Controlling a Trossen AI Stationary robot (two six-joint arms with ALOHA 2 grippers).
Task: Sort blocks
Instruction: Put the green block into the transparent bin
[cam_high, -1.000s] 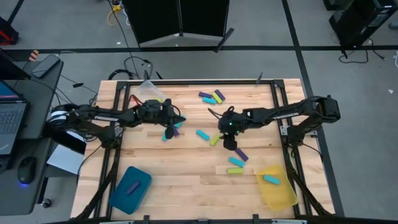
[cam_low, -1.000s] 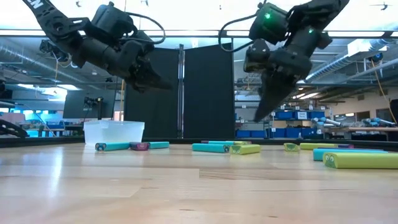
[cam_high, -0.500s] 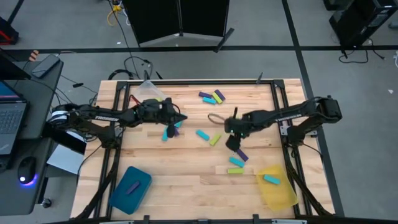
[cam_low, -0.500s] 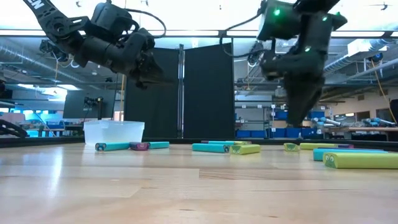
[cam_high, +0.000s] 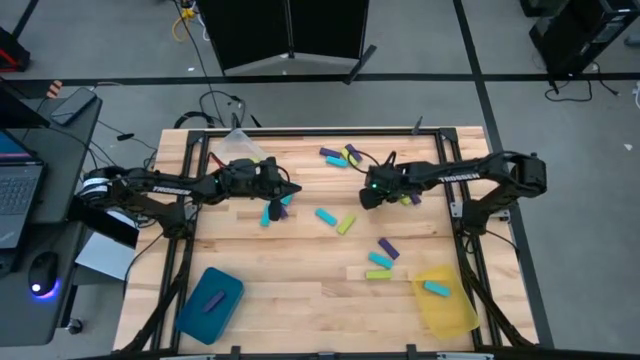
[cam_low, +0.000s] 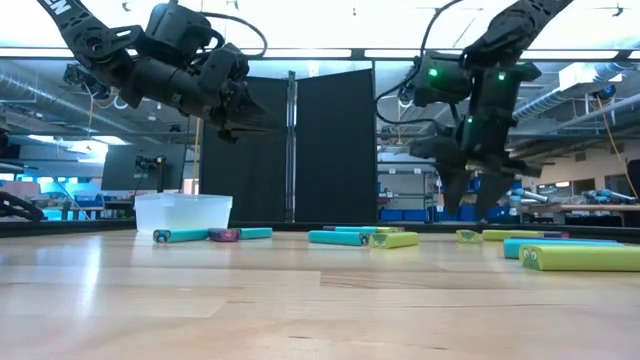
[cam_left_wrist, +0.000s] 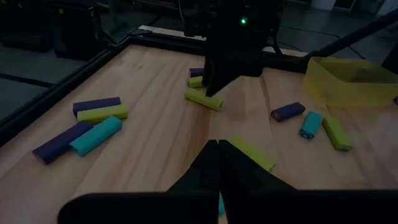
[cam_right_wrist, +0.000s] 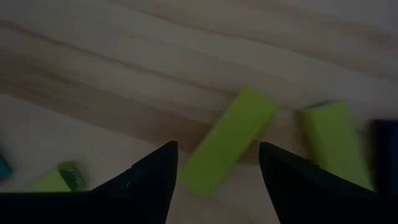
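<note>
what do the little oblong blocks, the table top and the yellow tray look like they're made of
Small oblong cyan, purple and yellow-green blocks: probably plastic or painted wood; flat, even colour, rounded ends, dull finish.
Pale wooden table top: glued wood strips, butcher-block style; visible grain and plank seams, soft sheen in the low view.
Translucent yellow tray: likely thin plastic; a cyan block shows through its wall.

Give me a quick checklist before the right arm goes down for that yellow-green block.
1. Right gripper open: ok.
2. Yellow-green block lined up between its fingers: ok.
3. Neighbouring yellow-green block clear of the fingers: cannot tell, it lies close.
4. Gripper raised off the table: ok in the low view.
5. Left gripper shut and out of the way: ok.
6. Yellow tray free to reach: ok.
</note>
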